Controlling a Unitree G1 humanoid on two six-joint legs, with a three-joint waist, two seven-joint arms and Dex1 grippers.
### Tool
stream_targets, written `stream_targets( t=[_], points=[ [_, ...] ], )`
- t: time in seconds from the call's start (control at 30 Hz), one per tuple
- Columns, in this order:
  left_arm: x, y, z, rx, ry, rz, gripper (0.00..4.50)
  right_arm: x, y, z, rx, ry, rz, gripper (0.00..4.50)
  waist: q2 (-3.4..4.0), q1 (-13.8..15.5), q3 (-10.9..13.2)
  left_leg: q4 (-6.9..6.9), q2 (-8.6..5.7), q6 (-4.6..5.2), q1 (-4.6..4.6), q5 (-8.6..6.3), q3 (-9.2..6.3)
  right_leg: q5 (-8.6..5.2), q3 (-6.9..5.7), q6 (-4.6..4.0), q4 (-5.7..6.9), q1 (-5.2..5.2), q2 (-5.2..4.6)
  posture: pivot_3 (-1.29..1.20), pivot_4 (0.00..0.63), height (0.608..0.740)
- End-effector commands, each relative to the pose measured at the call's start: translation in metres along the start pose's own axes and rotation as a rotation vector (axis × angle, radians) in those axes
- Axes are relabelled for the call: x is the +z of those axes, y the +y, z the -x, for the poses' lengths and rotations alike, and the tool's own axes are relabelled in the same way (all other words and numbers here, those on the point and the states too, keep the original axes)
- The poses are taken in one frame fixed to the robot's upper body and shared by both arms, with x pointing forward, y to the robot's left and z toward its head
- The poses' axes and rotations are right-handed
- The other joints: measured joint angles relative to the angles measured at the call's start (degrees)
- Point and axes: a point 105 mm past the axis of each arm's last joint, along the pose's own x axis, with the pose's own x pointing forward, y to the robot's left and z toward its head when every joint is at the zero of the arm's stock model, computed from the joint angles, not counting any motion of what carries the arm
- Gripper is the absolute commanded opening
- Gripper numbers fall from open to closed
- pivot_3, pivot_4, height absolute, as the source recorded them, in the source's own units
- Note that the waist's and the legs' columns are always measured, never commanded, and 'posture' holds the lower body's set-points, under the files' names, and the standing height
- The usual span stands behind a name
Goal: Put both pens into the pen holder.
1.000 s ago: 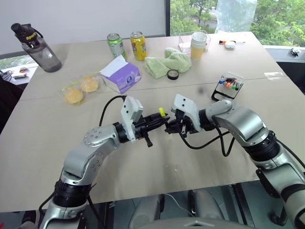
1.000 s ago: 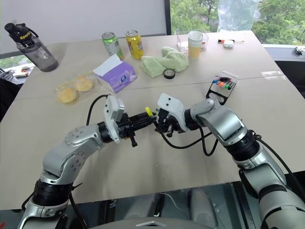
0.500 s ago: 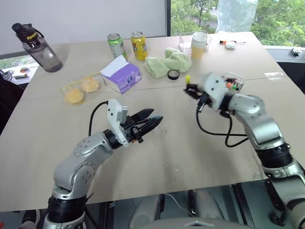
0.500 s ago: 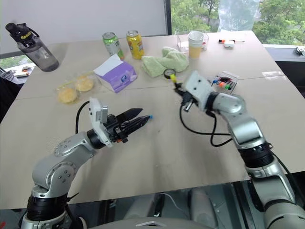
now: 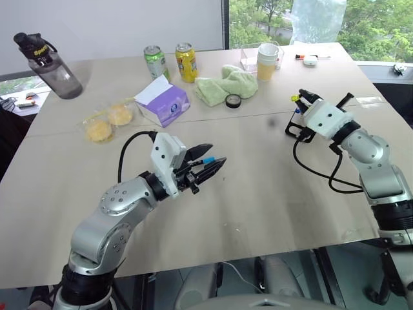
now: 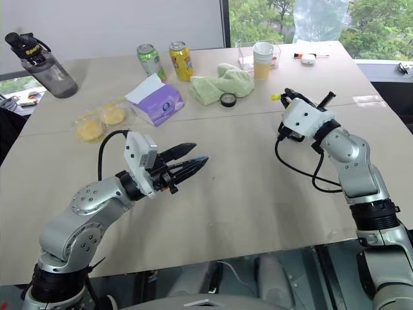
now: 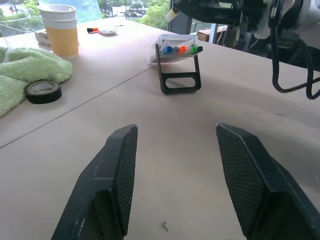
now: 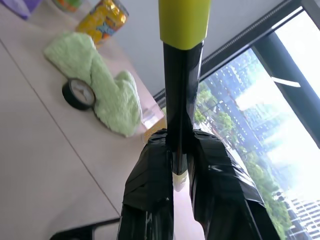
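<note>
While over open table (image 5: 258,194), right tool (image 8: 182,145)

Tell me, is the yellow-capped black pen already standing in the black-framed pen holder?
No, the right gripper holds the yellow-capped black pen between its fingers.

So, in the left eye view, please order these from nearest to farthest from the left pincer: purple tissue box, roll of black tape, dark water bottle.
1. Purple tissue box, just beyond the left pincer.
2. Roll of black tape, beyond, toward the right.
3. Dark water bottle, far left corner.
</note>
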Motion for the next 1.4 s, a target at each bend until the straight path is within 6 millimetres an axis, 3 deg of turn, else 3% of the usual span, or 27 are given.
stream_targets(
  t=[0.03,0.5,0.77,0.8,0.83,1.03,1.07,1.27,1.4],
  points=[
    [0.012,-0.002,0.005,0.009,-0.029,-0.056,2.53,0.009,-0.012,0.004,-0.044,-0.036,0.029,0.0,0.0,0.0,0.0,0.0,0.01,0.0,0.01,0.0,0.01,0.0,0.02,0.0,0.0,0.0,0.01,0.0,0.15,0.74],
    [0.021,-0.014,0.008,-0.081,-0.067,-0.068,2.53,-0.011,-0.008,0.007,-0.066,0.031,-0.058,0.0,0.0,0.1,0.0,0.01,0.01,0.0,0.01,0.0,0.0,0.0,0.04,0.0,0.0,0.03,0.01,0.0,0.15,0.74],
    [0.022,-0.017,0.008,-0.1,-0.06,-0.091,2.53,-0.018,-0.017,0.0,-0.113,0.061,-0.109,0.0,0.0,0.0,0.0,0.01,0.01,0.0,0.03,0.0,0.01,0.0,0.05,0.0,0.0,0.04,0.01,0.0,0.15,0.74],
    [0.022,-0.017,0.008,-0.101,-0.059,-0.092,2.58,-0.019,-0.018,-0.001,-0.122,0.068,-0.117,1.02,0.0,0.1,0.0,0.01,0.01,0.0,0.03,0.0,0.01,0.0,0.04,0.0,0.0,0.04,0.01,0.0,0.15,0.74],
    [0.022,-0.016,0.008,-0.1,-0.057,-0.093,2.58,-0.022,-0.019,-0.001,-0.128,0.078,-0.122,1.27,0.0,0.1,0.0,0.01,0.01,0.0,0.03,0.0,0.0,0.0,0.04,0.0,0.0,0.05,0.01,0.0,0.15,0.74],
    [0.022,-0.015,0.009,-0.097,-0.053,-0.094,2.58,-0.037,-0.02,0.002,-0.154,0.146,-0.163,4.21,0.0,0.1,0.0,0.01,0.01,0.0,0.04,0.0,-0.01,0.0,0.05,0.0,0.0,0.1,0.01,0.0,0.15,0.74],
    [0.022,-0.015,0.009,-0.096,-0.053,-0.095,2.58,-0.038,-0.021,0.002,-0.162,0.151,-0.171,4.44,0.0,0.1,0.0,0.01,0.01,0.0,0.05,0.0,0.0,0.0,0.05,0.0,0.0,0.1,0.01,0.0,0.15,0.74],
    [0.021,-0.014,0.009,-0.09,-0.053,-0.091,2.58,-0.037,-0.024,0.003,-0.176,0.139,-0.177,4.44,0.01,0.1,0.0,0.01,0.01,0.0,0.05,0.0,0.0,0.0,0.05,0.0,0.0,0.09,0.01,0.0,0.15,0.74],
    [0.015,-0.009,0.013,-0.053,-0.025,-0.087,2.58,-0.024,-0.016,-0.001,-0.133,0.074,-0.256,4.44,0.01,-0.1,0.0,0.01,0.01,0.0,0.06,0.0,0.0,0.0,0.05,0.0,0.0,0.1,0.01,0.0,0.15,0.74]
  ],
)
